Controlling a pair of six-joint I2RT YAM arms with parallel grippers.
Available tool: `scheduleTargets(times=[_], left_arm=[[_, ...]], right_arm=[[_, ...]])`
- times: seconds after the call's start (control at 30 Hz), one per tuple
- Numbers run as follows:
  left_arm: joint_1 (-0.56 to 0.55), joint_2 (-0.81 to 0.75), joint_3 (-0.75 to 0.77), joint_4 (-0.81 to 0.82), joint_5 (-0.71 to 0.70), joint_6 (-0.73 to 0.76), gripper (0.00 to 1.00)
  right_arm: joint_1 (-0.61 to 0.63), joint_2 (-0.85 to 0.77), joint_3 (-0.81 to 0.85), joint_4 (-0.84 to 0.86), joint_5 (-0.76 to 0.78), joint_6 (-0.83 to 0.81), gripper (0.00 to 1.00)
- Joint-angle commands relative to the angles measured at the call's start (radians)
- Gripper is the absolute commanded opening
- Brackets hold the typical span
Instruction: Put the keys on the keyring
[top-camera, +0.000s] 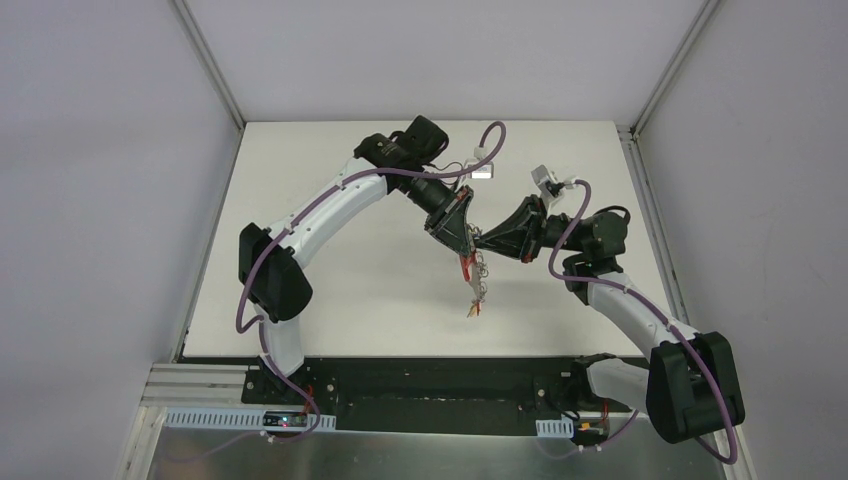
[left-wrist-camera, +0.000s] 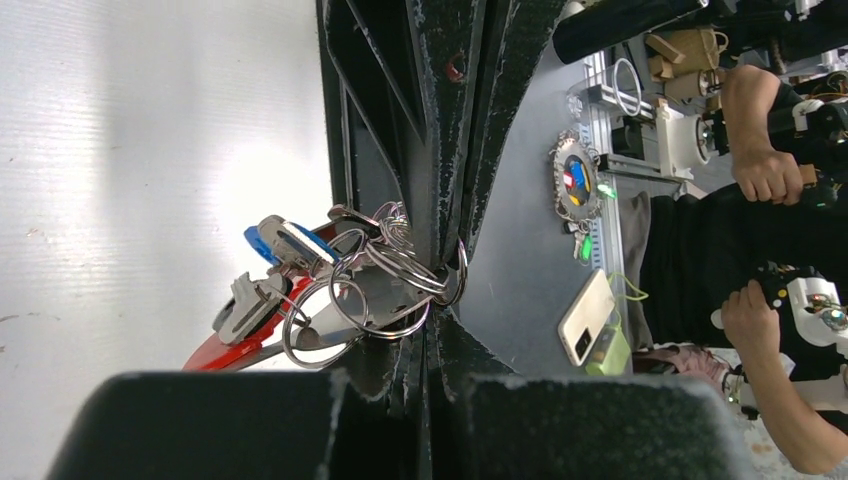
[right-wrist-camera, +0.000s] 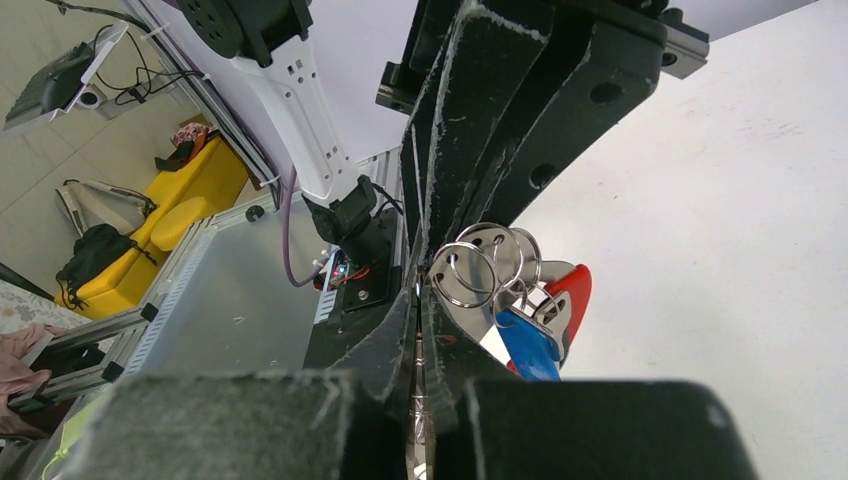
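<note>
The keyring (top-camera: 472, 282) hangs above the white table between my two grippers, its grey rings at the top, a red band (top-camera: 465, 268) below them and small coloured tags at the bottom. My left gripper (top-camera: 461, 236) is shut on one of the rings (left-wrist-camera: 385, 290). The red band (left-wrist-camera: 225, 352), a blue-headed key (left-wrist-camera: 288, 243) and a grey tag (left-wrist-camera: 243, 306) hang beside it. My right gripper (top-camera: 488, 240) meets it tip to tip and is shut on the same bunch of rings (right-wrist-camera: 465, 275). A blue head (right-wrist-camera: 527, 347) and a red piece (right-wrist-camera: 571, 290) dangle there. No loose key shows.
The white table (top-camera: 330, 290) has grey walls on three sides and a black base strip (top-camera: 420, 385) at its near edge. The left wrist view looks past the table at a phone (left-wrist-camera: 586, 316) and a person's hands (left-wrist-camera: 765, 175).
</note>
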Motion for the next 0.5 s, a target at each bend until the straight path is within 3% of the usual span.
scheduleTargets(times=[0.0, 0.47], left_arm=[[-0.004, 0.018, -0.019, 0.043, 0.087, -0.002, 0.0], [-0.003, 0.009, -0.047, 0.083, 0.129, -0.017, 0.0]], right_arm=[[0.0, -0.013, 0.019, 0.098, 0.013, 0.012, 0.0], [-0.001, -0.017, 0.01, 0.13, 0.016, 0.028, 0.0]])
